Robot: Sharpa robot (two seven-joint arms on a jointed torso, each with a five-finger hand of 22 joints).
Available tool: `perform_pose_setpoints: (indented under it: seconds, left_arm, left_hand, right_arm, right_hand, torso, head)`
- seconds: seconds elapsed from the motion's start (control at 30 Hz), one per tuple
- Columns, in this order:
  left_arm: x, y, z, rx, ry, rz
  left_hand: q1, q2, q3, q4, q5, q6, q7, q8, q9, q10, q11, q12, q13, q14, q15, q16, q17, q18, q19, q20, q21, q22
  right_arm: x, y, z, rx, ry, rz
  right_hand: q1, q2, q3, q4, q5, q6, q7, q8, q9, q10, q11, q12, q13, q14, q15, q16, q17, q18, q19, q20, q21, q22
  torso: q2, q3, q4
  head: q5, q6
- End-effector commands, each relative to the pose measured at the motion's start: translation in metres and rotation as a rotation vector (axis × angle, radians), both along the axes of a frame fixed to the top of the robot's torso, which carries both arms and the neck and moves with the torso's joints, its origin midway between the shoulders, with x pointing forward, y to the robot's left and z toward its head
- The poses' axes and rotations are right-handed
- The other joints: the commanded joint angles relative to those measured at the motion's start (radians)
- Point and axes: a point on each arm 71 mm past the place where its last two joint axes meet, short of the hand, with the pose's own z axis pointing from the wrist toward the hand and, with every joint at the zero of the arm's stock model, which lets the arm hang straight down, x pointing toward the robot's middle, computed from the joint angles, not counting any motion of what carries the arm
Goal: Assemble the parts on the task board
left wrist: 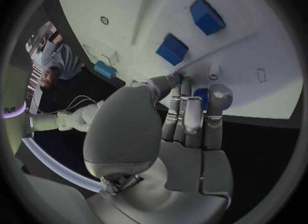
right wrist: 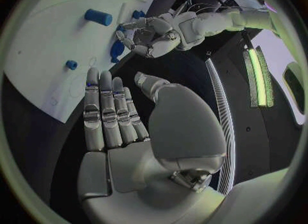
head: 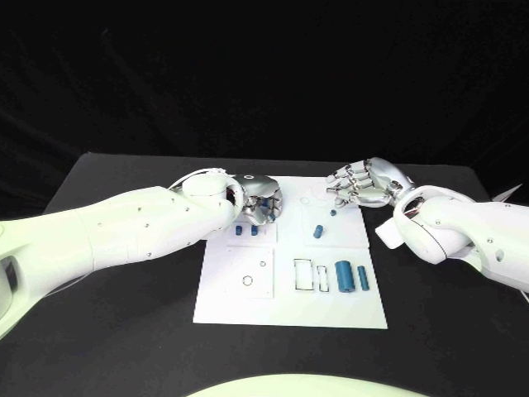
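Black table (head: pixel 121 314), white task board (head: pixel 235 306) centred. Left hand (head: pixel 259 201) nearer, fingers seemingly pinching a blue part (left wrist: pixel 200 94) at board's far edge; right hand (head: pixel 366 184) spread, empty.

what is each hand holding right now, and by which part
The right hand holds nothing; its fingers lie straight and apart. The left hand is curled over blue parts on the task board and grips one.

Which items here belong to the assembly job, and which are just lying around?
Job:
task board
blue parts on it, e.g. large cylinder, slim cylinder, small piece
left hand
right hand

Not part of it:
black table
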Motion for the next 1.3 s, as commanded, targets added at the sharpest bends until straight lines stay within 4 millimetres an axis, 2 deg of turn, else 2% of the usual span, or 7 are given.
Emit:
perform_pose_setpoints:
  seconds: [0.03,0.33,0.53,0.9,1.13,1.3]
  left_arm:
    - [-0.003,0.000,0.002,-0.046,0.016,-0.006]
    - [-0.003,0.017,0.019,-0.116,0.035,0.039]
    - [-0.002,0.029,0.025,-0.139,0.042,0.066]
    - [0.000,0.051,0.024,-0.129,0.065,0.109]
    - [0.001,0.054,0.021,-0.115,0.087,0.110]
    - [0.001,0.056,0.020,-0.101,0.104,0.112]
  left_hand:
    - [-0.006,0.002,-0.002,-0.007,0.006,0.006,0.002,0.001,0.001,0.011,0.001,-0.006,-0.002,0.006,-0.001,0.006,0.001,-0.006,0.004,0.000,0.005,0.001]
    - [-0.020,-0.003,-0.005,-0.008,0.006,0.008,0.005,-0.011,0.002,0.014,0.005,-0.025,-0.007,0.007,0.003,0.009,0.000,-0.007,0.004,0.003,0.009,0.007]
    - [-0.024,-0.005,-0.006,-0.007,0.006,0.009,0.005,-0.014,0.002,0.016,0.006,-0.030,-0.008,0.008,0.004,0.011,0.001,-0.007,0.005,0.004,0.011,0.009]
    - [-0.026,-0.007,-0.006,-0.008,0.006,0.008,0.006,-0.016,0.002,0.016,0.007,-0.035,-0.009,0.007,0.004,0.011,0.000,-0.007,0.005,0.005,0.012,0.010]
    - [-0.027,-0.008,-0.006,-0.009,0.006,0.008,0.006,-0.018,0.002,0.016,0.007,-0.036,-0.009,0.009,0.004,0.012,0.002,-0.007,0.004,0.005,0.011,0.009]
    - [-0.027,-0.009,-0.007,-0.009,0.006,0.009,0.007,-0.018,0.002,0.018,0.007,-0.037,-0.010,0.009,0.005,0.012,0.002,-0.006,0.002,0.005,0.009,0.007]
  right_arm:
    - [-0.001,0.002,0.000,0.002,0.005,0.017]
    - [-0.001,0.000,0.000,0.001,0.005,0.015]
    - [-0.001,0.000,0.000,0.001,0.005,0.013]
    - [-0.001,-0.001,0.000,0.000,0.005,0.012]
    - [-0.001,-0.001,0.000,0.001,0.004,0.013]
    - [-0.001,-0.001,0.000,0.001,0.004,0.013]
  right_hand:
    - [-0.004,-0.006,0.000,-0.001,0.005,0.000,0.007,-0.004,-0.001,0.005,-0.001,-0.004,-0.001,0.007,0.001,-0.005,-0.001,0.005,0.000,0.006,-0.001,-0.001]
    - [-0.004,-0.006,0.000,-0.001,0.005,0.000,0.007,-0.004,-0.001,0.005,-0.001,-0.004,-0.001,0.007,0.001,-0.005,-0.001,0.005,0.000,0.006,-0.001,-0.001]
    - [-0.004,-0.006,0.000,-0.001,0.005,0.000,0.007,-0.004,-0.001,0.005,-0.001,-0.004,-0.001,0.007,0.001,-0.005,-0.001,0.005,0.000,0.006,-0.001,-0.001]
    - [-0.004,-0.006,0.000,-0.001,0.005,0.000,0.007,-0.004,-0.001,0.005,-0.001,-0.004,-0.001,0.007,0.001,-0.005,-0.001,0.005,0.000,0.006,-0.001,-0.001]
    - [-0.004,-0.006,0.000,-0.001,0.005,0.000,0.007,-0.004,-0.001,0.005,-0.001,-0.004,-0.001,0.007,0.001,-0.005,-0.001,0.005,0.000,0.006,-0.001,-0.001]
    - [-0.004,-0.006,0.000,-0.001,0.005,0.000,0.007,-0.004,-0.001,0.005,-0.001,-0.004,-0.001,0.007,0.001,-0.005,-0.001,0.005,0.000,0.006,-0.001,-0.001]
  torso:
    - [-0.001,0.0000,0.0002]
    - [-0.002,0.0005,0.0020]
    - [0.000,-0.0004,0.0013]
    - [-0.001,-0.0001,0.0020]
    - [-0.001,-0.0010,0.0012]
    - [0.000,-0.0001,0.0007]
  head:
    - [0.001,0.003]
    - [0.000,0.005]
    - [0.000,0.007]
    - [-0.002,0.003]
    - [0.000,0.001]
    - [0.002,0.000]
